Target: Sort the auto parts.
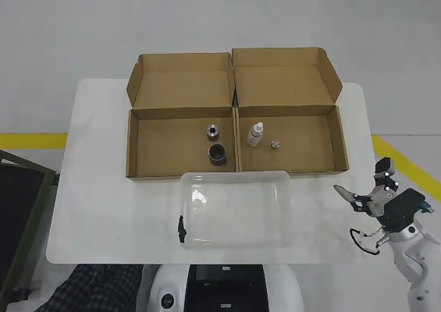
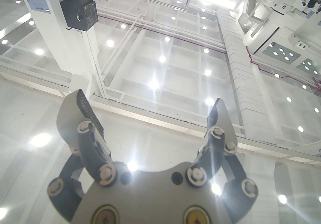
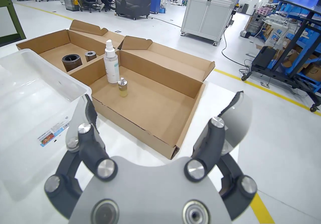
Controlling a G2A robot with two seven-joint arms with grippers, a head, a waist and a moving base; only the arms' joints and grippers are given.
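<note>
Spread wide and empty, the right gripper (image 3: 163,98) hangs above the white table (image 1: 103,195) near its right edge, beside a clear plastic tub (image 1: 236,175); a small black object (image 1: 181,228) at the tub's left rim is too small to identify. The left gripper (image 2: 148,96), its ribbed jaws also apart with nothing between them, faces the ceiling lights (image 2: 162,58). Two open cardboard boxes sit side by side beyond the tub: the left box (image 1: 165,148) holds two dark metal cylinders, a hollow cylinder (image 1: 218,153) and a smaller cylinder (image 1: 212,131), and the right box (image 1: 306,144) holds two upright bottles, a white spray bottle (image 1: 255,134) and a tiny capped bottle (image 1: 275,143).
</note>
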